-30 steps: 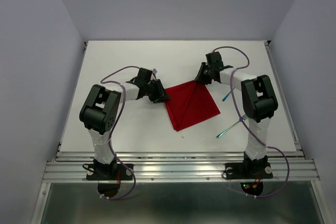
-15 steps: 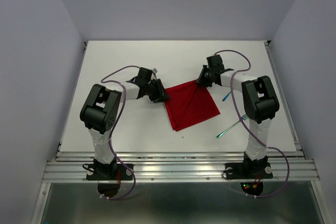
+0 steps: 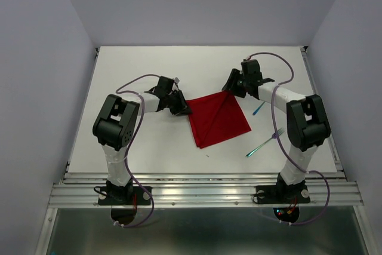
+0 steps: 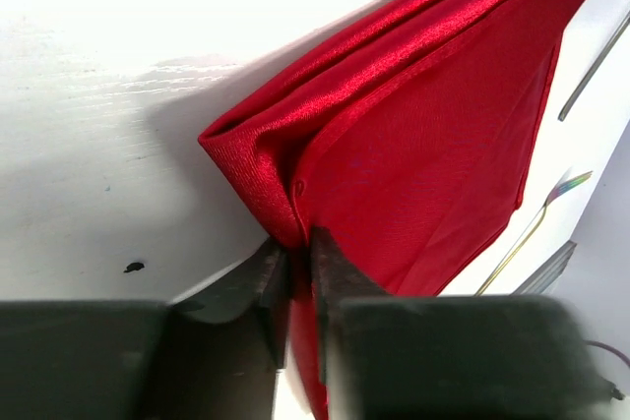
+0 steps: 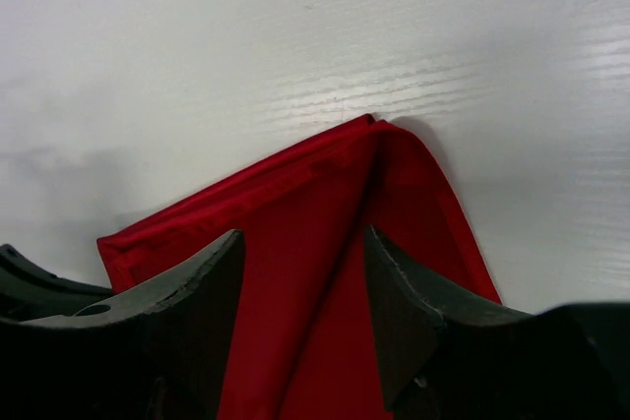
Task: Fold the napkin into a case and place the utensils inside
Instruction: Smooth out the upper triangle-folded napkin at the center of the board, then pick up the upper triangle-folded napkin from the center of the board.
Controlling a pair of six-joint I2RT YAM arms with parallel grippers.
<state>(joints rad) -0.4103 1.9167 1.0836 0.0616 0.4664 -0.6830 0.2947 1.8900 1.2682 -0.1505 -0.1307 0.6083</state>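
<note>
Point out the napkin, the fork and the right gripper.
napkin [image 3: 218, 120]: top view, middle of the folded cloth.
fork [image 3: 264, 143]: top view, middle of its shaft.
right gripper [image 5: 303, 235]: right wrist view, gap between the open jaws.

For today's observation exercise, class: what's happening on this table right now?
Two robot arms are working a red napkin, folded flat on the white table. The left gripper pinches its left corner; the right gripper stands open over the far corner, gripping nothing. The fork lies off to the right, untouched.
</note>
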